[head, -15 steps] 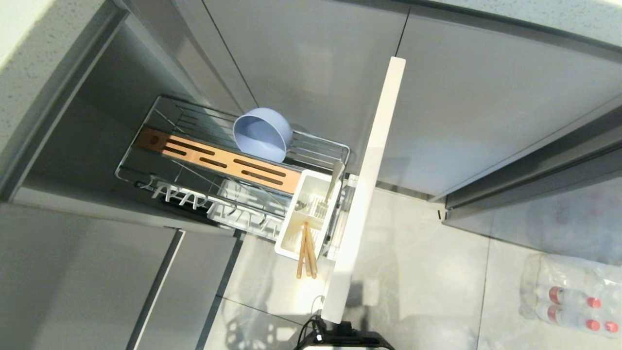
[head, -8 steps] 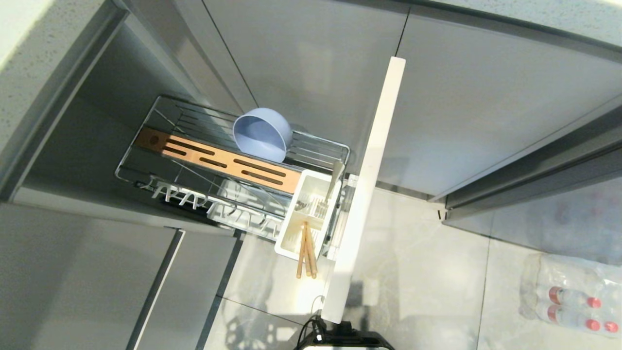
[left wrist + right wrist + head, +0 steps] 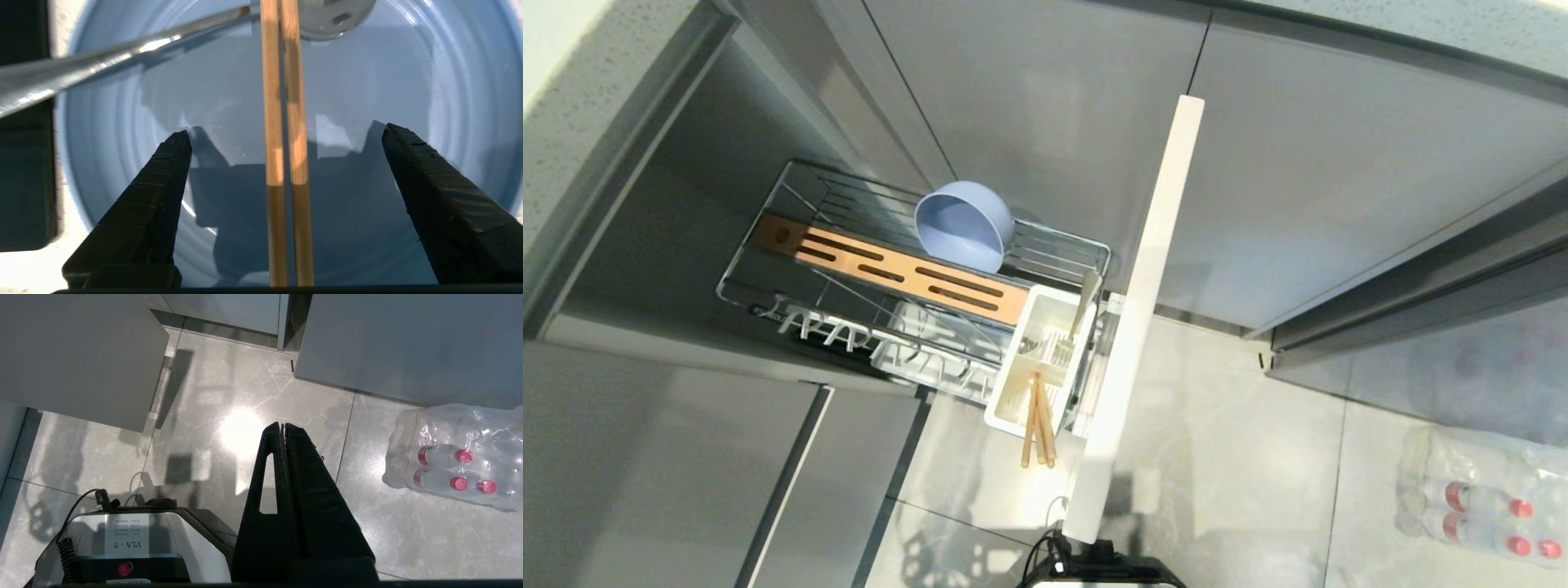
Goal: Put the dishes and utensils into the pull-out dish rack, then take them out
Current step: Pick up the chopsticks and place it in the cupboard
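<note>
We see the left gripper (image 3: pixel 286 134) spread wide, holding nothing. Two chopsticks (image 3: pixel 282 122) run up frame centre between the fingers (image 3: pixel 163 175), touching neither, lying on the light-blue plate (image 3: pixel 367 102). Spoon (image 3: pixel 122 45) crosses upper left, bowl end at top edge. Right gripper (image 3: pixel 282 426) pressed together, over floor tiles (image 3: pixel 204 428); bottle pack (image 3: pixel 453 465) at right. Head view: grey-blue bowl (image 3: pixel 964 224) in the dish rack (image 3: pixel 768 302) centre-left, more chopsticks in the white caddy (image 3: pixel 1013 400).
</note>
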